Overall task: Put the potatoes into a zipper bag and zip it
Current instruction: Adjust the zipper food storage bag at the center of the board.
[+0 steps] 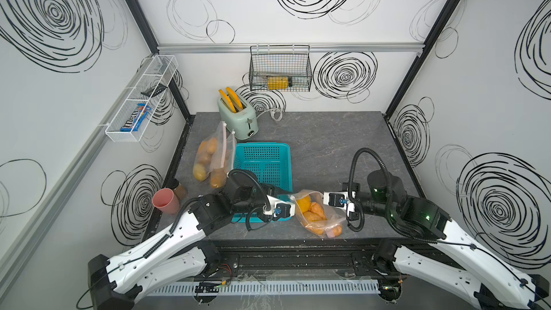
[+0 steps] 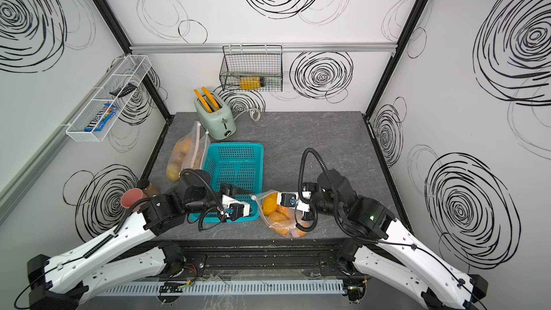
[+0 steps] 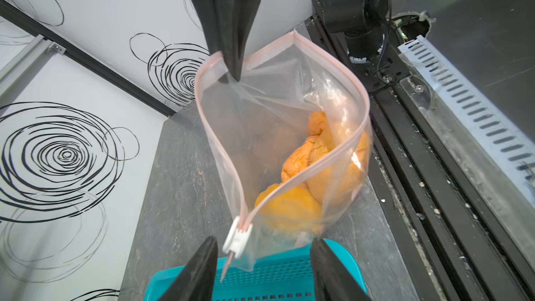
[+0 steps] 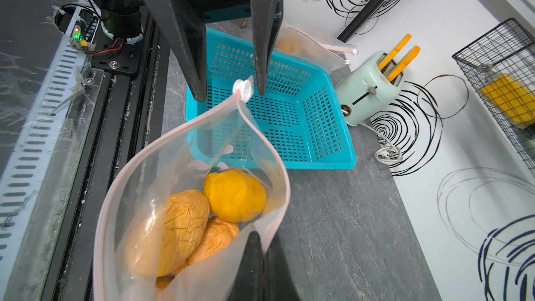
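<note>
Sitting just beside the zipper bag (image 3: 278,105), the teal basket (image 1: 264,161) crowds the left gripper (image 4: 230,94), whose jaws stand half apart astride the white slider (image 4: 243,89), gripping nothing. The right gripper (image 3: 231,76) pinches the bag's rim tight. The potatoes (image 4: 234,195) lie inside, lower ones blurred by plastic, near the table (image 1: 343,144) front edge; open room behind.

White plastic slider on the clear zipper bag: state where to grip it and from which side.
Probably pinch the white plastic slider across its flat faces, from the teal perforated basket side, jaws astride the pink track. It sits at that end; the right gripper pins the clear zipper bag's far rim.
</note>
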`<action>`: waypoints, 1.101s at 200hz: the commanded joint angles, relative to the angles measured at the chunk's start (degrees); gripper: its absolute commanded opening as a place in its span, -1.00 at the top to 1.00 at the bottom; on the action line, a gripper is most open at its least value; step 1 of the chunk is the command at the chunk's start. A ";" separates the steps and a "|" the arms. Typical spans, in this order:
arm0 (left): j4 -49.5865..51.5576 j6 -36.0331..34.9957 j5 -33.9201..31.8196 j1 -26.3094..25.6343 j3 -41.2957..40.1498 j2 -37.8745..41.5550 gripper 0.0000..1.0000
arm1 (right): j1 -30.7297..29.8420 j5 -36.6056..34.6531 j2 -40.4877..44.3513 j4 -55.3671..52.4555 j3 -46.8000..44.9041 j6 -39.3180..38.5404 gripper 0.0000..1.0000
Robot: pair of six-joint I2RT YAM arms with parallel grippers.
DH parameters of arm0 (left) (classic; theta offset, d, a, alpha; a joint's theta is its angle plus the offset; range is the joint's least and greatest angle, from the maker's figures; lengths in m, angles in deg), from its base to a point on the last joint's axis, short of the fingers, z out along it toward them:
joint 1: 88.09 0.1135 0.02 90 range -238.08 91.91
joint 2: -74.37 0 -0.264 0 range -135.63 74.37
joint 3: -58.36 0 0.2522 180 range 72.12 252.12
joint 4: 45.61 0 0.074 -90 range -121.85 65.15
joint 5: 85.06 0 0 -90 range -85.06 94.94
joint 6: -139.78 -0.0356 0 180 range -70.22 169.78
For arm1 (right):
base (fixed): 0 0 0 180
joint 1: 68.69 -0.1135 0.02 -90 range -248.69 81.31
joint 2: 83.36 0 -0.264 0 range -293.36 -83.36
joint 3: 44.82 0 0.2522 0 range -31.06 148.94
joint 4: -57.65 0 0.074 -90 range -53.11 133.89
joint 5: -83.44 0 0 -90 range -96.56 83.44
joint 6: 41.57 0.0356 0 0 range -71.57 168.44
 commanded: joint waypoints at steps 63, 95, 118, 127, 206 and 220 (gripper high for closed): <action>-1.46 -1.91 2.17 -0.93 -1.08 0.58 0.40 | -0.50 0.33 1.14 -0.08 -0.55 -1.20 1.00; -1.47 -1.70 1.81 -1.54 -1.52 0.89 0.67 | -0.48 -0.26 1.18 0.37 -0.60 -0.75 1.00; -1.61 -1.56 1.50 -1.84 -1.80 0.96 0.84 | -0.49 -0.32 1.20 0.48 -0.62 -0.33 1.00; -1.74 -1.48 1.31 -1.99 -1.80 1.03 0.90 | -0.49 -0.23 1.31 0.65 -0.71 -0.20 1.00; -1.67 11.22 1.66 -1.53 5.05 -3.49 1.00 | -0.34 -5.05 1.61 5.84 -3.01 5.71 0.57; -2.18 18.07 -1.19 -0.95 8.67 -6.74 1.00 | -0.08 -7.65 1.63 7.54 -3.25 7.42 0.29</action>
